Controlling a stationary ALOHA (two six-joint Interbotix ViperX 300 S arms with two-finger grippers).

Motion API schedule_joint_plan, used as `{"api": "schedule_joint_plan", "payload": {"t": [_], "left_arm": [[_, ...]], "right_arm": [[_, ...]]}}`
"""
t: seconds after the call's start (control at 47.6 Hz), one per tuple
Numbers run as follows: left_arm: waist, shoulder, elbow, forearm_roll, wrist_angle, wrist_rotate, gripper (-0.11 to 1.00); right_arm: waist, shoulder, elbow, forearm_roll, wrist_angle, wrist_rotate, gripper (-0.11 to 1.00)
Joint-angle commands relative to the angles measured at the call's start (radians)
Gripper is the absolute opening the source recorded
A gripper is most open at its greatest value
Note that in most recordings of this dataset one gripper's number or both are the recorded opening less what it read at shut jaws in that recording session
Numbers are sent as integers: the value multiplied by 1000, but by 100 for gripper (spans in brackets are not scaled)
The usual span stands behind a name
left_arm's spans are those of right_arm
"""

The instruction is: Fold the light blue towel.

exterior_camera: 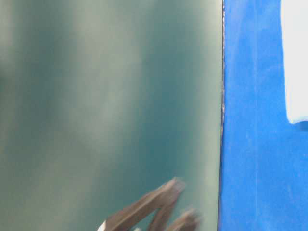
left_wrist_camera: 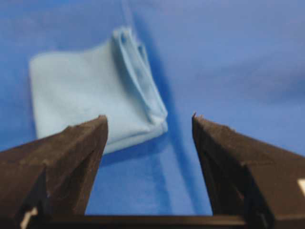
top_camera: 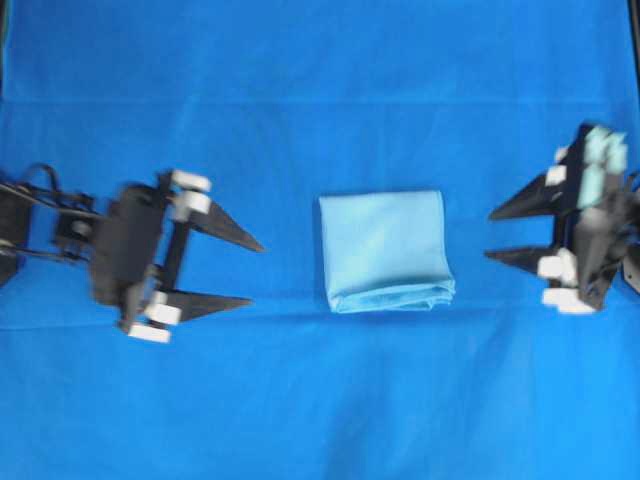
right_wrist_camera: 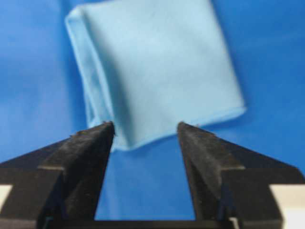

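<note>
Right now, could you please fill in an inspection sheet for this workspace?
Surface: blue cover over the table, lightly creased, bare around the towel.
Job's things: light blue towel lies folded into a compact layered rectangle at the centre, stacked edges on its near side.
Clutter: nothing seen.
Grippers: left gripper open, empty, apart from the towel on its right; right gripper open, empty, apart from it on its left. Both point at the towel.
Cables: dark wires by the left arm's wrist; nothing loose on the cover.
Surroundings: a plain grey-green wall beside the table in the table-level view.
</note>
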Motion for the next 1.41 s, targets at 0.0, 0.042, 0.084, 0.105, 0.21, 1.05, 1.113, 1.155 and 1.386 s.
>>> {"api": "schedule_joint_plan", "payload": {"t": [0.0, 0.042, 0.084, 0.105, 0.21, 1.05, 1.113, 1.155, 1.386], "left_arm": [[0, -106, 37, 0, -25, -2, 68], [0, -163, 69, 0, -32, -2, 68], [0, -207, 94, 0, -32, 0, 68], [2, -229, 109, 0, -31, -2, 68], [2, -356, 173, 0, -14, -2, 68], [3, -813, 459, -2, 74, -17, 64], [2, -813, 459, -2, 74, -17, 64], [3, -813, 459, -2, 74, -17, 64], [2, -813, 459, 0, 74, -20, 64]], "right_arm": [[-15, -74, -2, -44, 3, -2, 59], [-21, -104, 6, -67, 3, -2, 59], [-26, -132, 15, -86, 3, -2, 59], [-28, -146, 18, -94, 0, -2, 59], [-29, -218, 55, -123, -2, -2, 59], [-54, -399, 275, -133, -123, 0, 59], [-54, -399, 275, -135, -123, 0, 59], [-54, -399, 275, -135, -123, 0, 59], [-54, -399, 275, -135, -123, 0, 59]]}}
